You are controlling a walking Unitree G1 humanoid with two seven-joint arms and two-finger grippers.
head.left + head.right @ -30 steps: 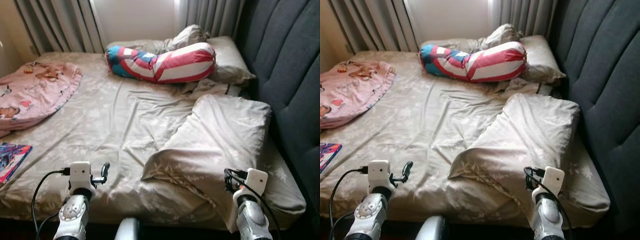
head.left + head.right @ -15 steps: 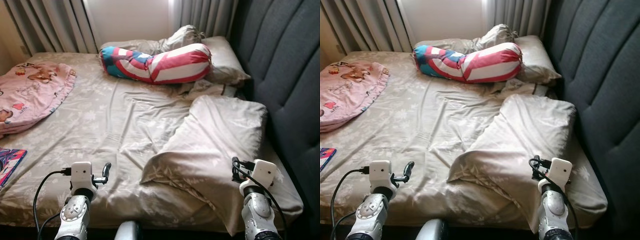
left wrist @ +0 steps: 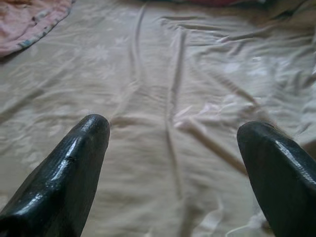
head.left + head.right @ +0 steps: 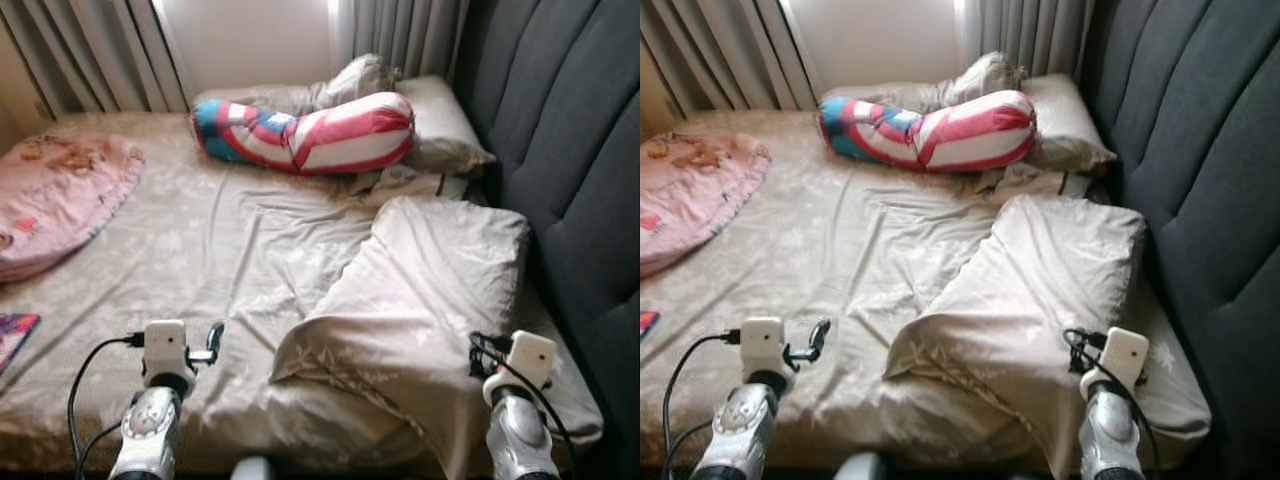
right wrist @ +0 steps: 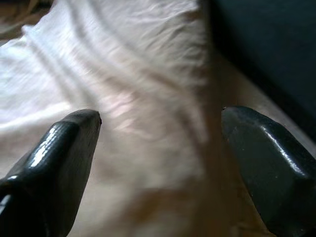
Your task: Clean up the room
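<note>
The left gripper [image 3: 173, 148] hangs with its fingers [image 3: 74, 158] spread wide and nothing between them, above the wrinkled beige sheet [image 4: 200, 250] near the bed's side edge. The right gripper [image 5: 158, 143] is likewise spread and empty, poised over the folded beige duvet [image 4: 420, 290]. That duvet lies directly ahead of the right fingers [image 5: 64, 148], its long axis running from them away alongside the dark padded headboard [image 4: 570, 170], its turned-back corner pointing toward the left gripper. Beyond both, well apart, a striped red, white and blue bolster [image 4: 305, 130] lies crosswise in front of the pillows [image 4: 440, 120]. Far out beyond the left fingers rests a pink blanket [image 4: 55, 190].
</note>
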